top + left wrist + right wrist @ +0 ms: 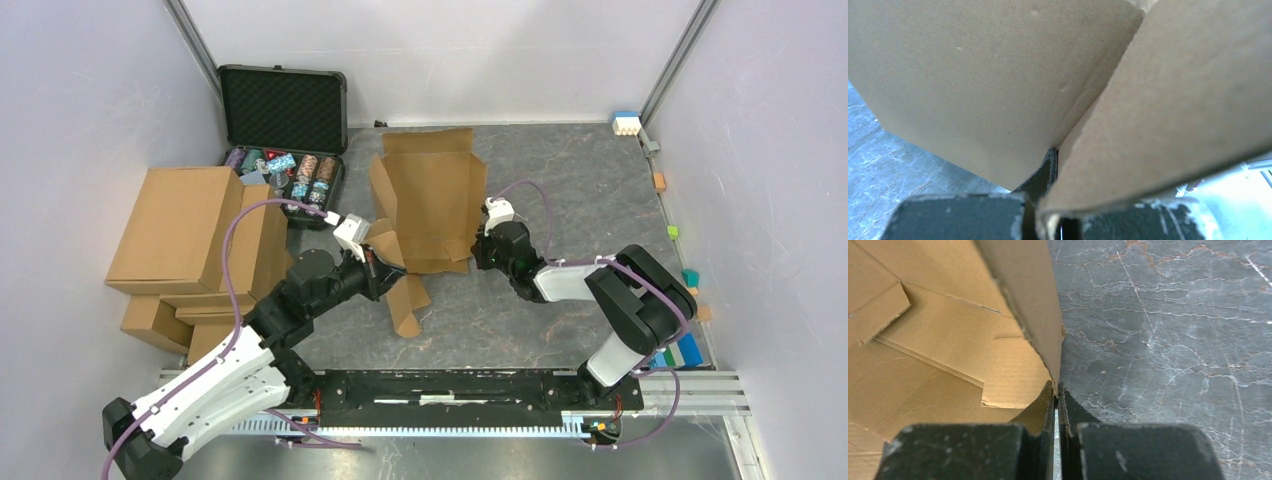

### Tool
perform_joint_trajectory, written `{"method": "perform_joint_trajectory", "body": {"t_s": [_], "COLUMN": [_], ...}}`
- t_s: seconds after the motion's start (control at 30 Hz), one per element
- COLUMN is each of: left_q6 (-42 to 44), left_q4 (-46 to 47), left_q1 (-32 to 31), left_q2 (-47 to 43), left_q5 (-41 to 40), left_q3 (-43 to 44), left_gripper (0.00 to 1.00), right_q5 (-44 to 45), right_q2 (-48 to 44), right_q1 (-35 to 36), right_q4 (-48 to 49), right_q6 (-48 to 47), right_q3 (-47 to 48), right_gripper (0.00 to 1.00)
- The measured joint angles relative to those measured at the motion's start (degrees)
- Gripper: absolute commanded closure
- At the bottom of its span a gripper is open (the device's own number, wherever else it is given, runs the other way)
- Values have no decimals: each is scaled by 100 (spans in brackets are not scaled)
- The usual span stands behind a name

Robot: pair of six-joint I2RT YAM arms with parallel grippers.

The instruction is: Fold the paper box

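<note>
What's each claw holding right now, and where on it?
Both hold the paper box: left claw pinches its near-left flap; right claw nips the edge of the right wall.

In the left wrist view the paper box (998, 75) crowds the lens, soft and out of focus. Its panels run off the top and right edges and cover one finger of the left hand (1052, 170). From above, the right hand (479, 245) has its tips lost against the raised wall; whether they nip it cannot be told. The black case (283, 100) holds stacks of coloured poker chips.
</note>
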Motion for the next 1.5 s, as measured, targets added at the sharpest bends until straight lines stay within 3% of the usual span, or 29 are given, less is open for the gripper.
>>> {"method": "perform_joint_trajectory", "body": {"t_s": [0.13,0.2,0.4,0.67,0.87,1.07,1.17,1.2,1.4,1.5], "left_q6": [-2,-2,-2,11,39,96,138,162,245,289], "left_q4": [286,330,275,-238,-688,-894,-933,-949,-1003,-1001], "left_q1": [-9,-15,-15,-15,-15,-15,-15,-15,-15,-15], "left_q2": [94,118,11,-105,-44,15,17,20,109,144], "left_q5": [153,232,221,120,94,116,116,116,122,131], "left_q3": [-133,-173,-179,13,380,496,511,520,579,584], "left_gripper": [98,98,98,98,98,98,98,98,98,98], "right_q5": [-155,-107,-28,24,-201,-619,-855,-992,-1786,-2555], "right_q2": [0,7,66,-157,-367,-472,-474,-479,-334,358], "right_q1": [57,192,501,151,-55,-52,-243,-413,-1425,-1725], "right_q4": [39,33,22,358,667,975,984,1003,1141,1534], "right_q6": [313,382,308,-297,-920,-1322,-1268,-1198,-973,-898], "right_q3": [0,2,44,-280,-396,-382,-374,-374,-184,372], "right_gripper": [94,83,68,44,42,29,17,3,2,2]}}
